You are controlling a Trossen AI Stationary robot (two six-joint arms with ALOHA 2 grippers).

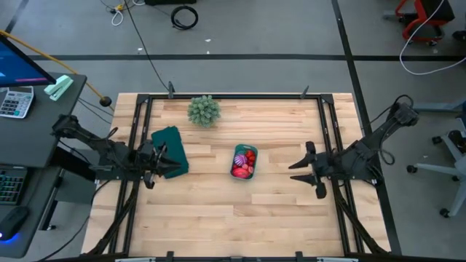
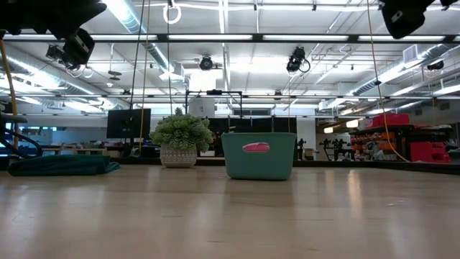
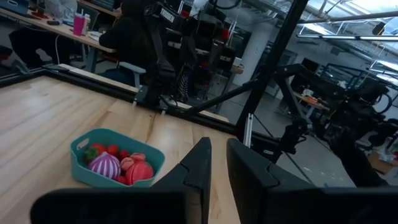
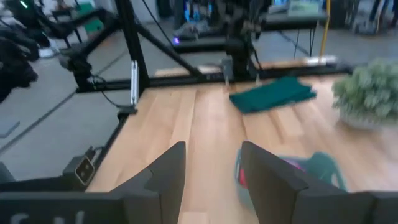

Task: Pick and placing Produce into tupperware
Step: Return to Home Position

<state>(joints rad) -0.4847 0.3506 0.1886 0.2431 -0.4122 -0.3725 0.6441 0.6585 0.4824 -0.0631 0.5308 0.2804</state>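
The teal tupperware (image 1: pixel 245 148) stands near the table's middle, and it shows in the low view as the tupperware (image 2: pixel 259 160). The produce (image 1: pixel 244 164) lies inside it: red and pink pieces and a purple striped ball (image 3: pixel 104 165). My left gripper (image 1: pixel 157 164) hovers above the table's left part, over the edge of a dark green flat piece, its fingers a narrow gap apart (image 3: pixel 219 163). My right gripper (image 1: pixel 302 167) hovers right of the tub, open and holding nothing (image 4: pixel 212 168). Both point toward the tub.
A spiky pale-green plant ball (image 1: pixel 204 110) in a pot stands near the far edge. The dark green flat piece (image 1: pixel 170 150) lies left of the tub. A black frame (image 1: pixel 233 95) runs around the table. A person (image 3: pixel 134 37) sits beyond the table's right side.
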